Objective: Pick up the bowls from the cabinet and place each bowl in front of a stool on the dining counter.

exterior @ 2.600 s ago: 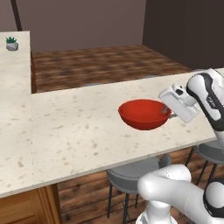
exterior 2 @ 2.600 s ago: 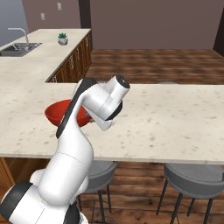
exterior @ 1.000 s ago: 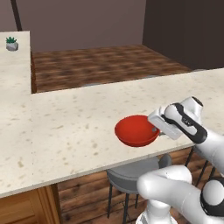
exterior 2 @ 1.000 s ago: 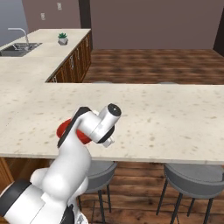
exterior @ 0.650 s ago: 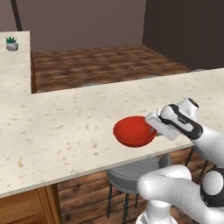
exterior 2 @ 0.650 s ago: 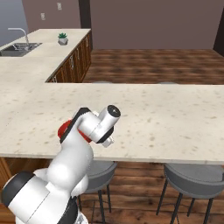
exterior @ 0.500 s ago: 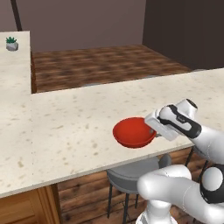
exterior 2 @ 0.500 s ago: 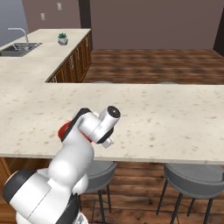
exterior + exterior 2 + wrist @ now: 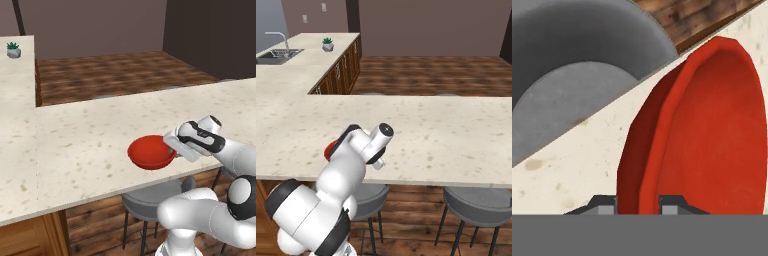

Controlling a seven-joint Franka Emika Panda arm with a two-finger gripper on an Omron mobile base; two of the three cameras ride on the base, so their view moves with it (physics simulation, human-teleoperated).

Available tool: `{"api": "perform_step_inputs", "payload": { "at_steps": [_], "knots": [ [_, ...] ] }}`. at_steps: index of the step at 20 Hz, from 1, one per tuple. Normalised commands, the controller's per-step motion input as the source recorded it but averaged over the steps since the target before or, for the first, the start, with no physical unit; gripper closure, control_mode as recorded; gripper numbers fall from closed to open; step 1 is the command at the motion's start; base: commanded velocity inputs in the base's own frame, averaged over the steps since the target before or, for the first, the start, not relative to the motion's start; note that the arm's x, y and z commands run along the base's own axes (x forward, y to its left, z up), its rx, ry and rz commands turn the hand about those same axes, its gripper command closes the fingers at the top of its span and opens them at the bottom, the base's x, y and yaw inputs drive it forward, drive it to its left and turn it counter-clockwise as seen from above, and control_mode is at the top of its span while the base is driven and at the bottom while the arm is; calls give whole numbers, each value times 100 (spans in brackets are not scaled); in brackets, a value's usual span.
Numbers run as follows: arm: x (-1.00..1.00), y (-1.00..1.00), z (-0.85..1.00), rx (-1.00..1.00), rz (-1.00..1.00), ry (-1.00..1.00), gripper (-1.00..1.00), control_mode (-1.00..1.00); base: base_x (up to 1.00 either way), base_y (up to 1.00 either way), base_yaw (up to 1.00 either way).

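The red bowl (image 9: 150,152) is held just above the dining counter (image 9: 90,145), close to its near edge and toward its left end, directly above a grey stool (image 9: 150,200). The gripper (image 9: 172,145) is clamping the bowl's right rim, one finger (image 9: 602,204) outside the wall and one inside.
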Motion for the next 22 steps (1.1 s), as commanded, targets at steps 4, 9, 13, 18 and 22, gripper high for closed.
{"api": "perform_step_inputs", "payload": {
  "at_steps": [4, 9, 13, 18, 22],
  "knots": [
    [18, 0, -18, 2, 0, 0, 100, -100, 0, 0, 0],
    [15, 0, -20, 2, 0, 0, 100, -100, 0, 0, 0],
    [11, 0, -21, 1, 0, 0, 100, -100, 0, 0, 0],
    [11, 0, -16, 1, 0, 0, 100, -100, 0, 0, 0],
    [16, 0, -16, 2, 0, -1, 100, -100, 0, 0, 0]
  ]
}}
